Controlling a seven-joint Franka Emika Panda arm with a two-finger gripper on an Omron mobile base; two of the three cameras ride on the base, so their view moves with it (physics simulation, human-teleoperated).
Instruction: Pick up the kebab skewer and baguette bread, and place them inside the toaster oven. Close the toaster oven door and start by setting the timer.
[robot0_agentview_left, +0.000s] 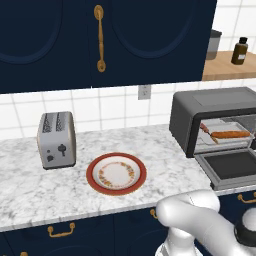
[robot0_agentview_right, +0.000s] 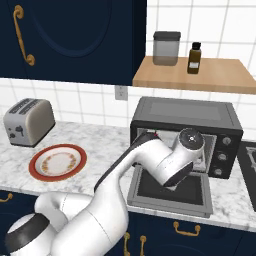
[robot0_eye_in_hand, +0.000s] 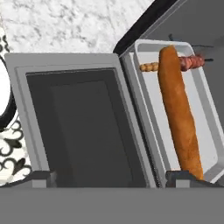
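- The baguette bread (robot0_eye_in_hand: 179, 113) lies lengthwise on the tray (robot0_eye_in_hand: 146, 109) inside the toaster oven (robot0_agentview_left: 210, 107), across the kebab skewer (robot0_eye_in_hand: 190, 62), so both foods look loaded.
- The toaster oven door (robot0_eye_in_hand: 83, 127) hangs down flat, leaving the mouth open (closing it seems the next job).
- The gripper (robot0_eye_in_hand: 111, 177) hovers above door and tray, fingers spread wide, gripping nothing.
- On the marble counter (robot0_agentview_left: 30, 185): 1 red-rimmed plate (robot0_agentview_left: 116, 173), bare, beside a silver toaster (robot0_agentview_left: 56, 139); navy cabinets (robot0_agentview_left: 60, 40) above.

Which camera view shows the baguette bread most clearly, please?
The hand view: the baguette bread lies full length on the oven tray, across the kebab skewer. The left base view shows it small inside the toaster oven; in the right base view the arm hides it.
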